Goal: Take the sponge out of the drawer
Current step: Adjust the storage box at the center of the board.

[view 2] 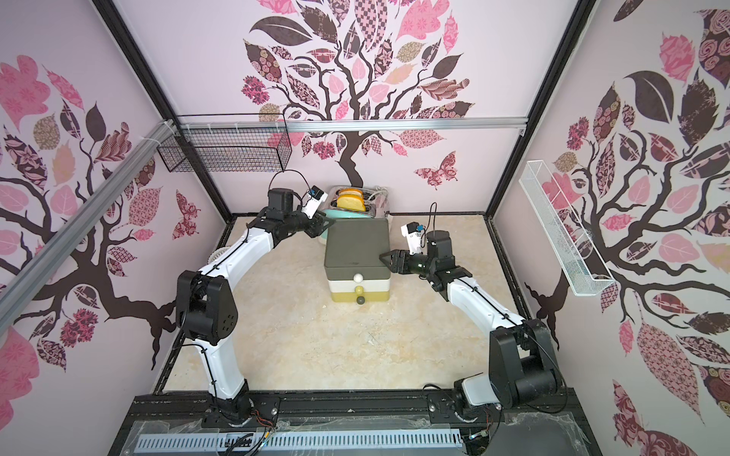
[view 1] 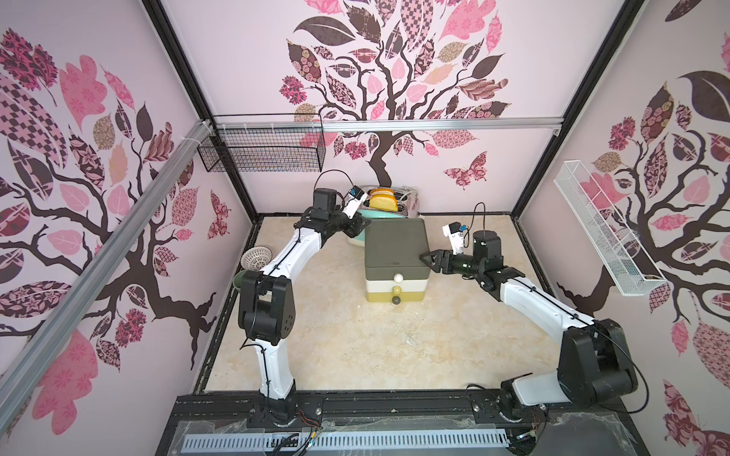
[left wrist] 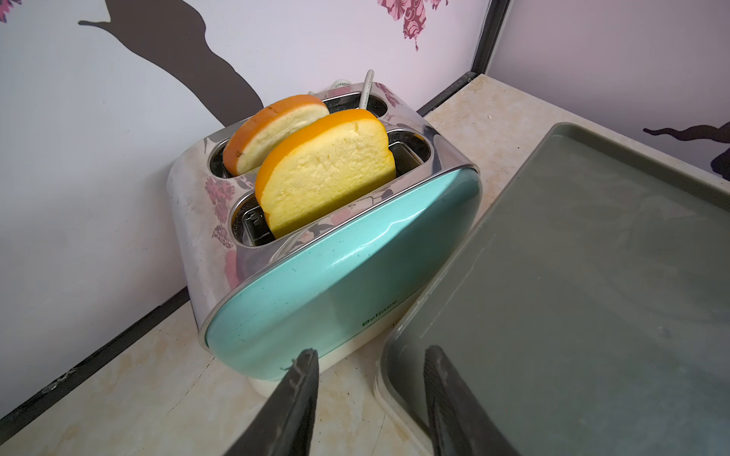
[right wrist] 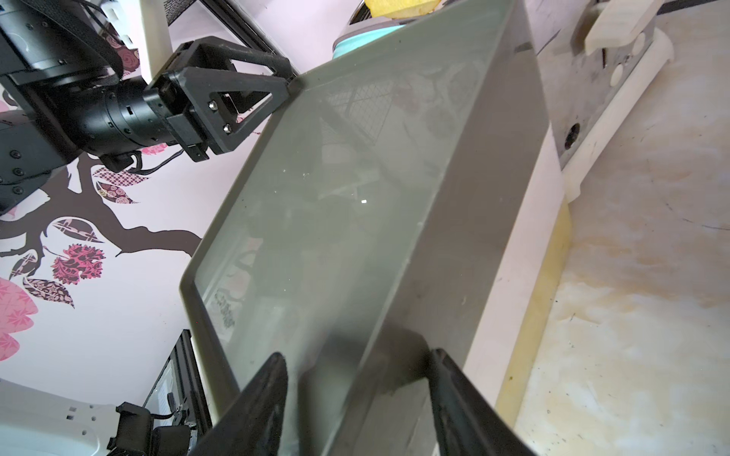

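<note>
The drawer unit (view 1: 395, 244) (view 2: 355, 246) stands mid-table with a grey-green top and three drawers stacked below it, each with a round knob (view 1: 399, 278). All the drawers look shut, so the sponge is hidden. My left gripper (view 1: 365, 225) (left wrist: 371, 355) is open at the unit's back left corner, one finger over the top and one over the table. My right gripper (view 1: 424, 258) (right wrist: 357, 357) is open astride the unit's upper right edge, holding nothing. The left gripper (right wrist: 292, 79) also shows in the right wrist view.
A teal and chrome toaster (view 1: 389, 203) (left wrist: 335, 276) with two bread slices (left wrist: 328, 173) stands just behind the unit by the back wall. A white strainer (view 1: 256, 256) and a green bowl (view 1: 239, 278) sit at the table's left edge. Wire baskets (view 1: 264, 150) (view 1: 604, 233) hang on the walls.
</note>
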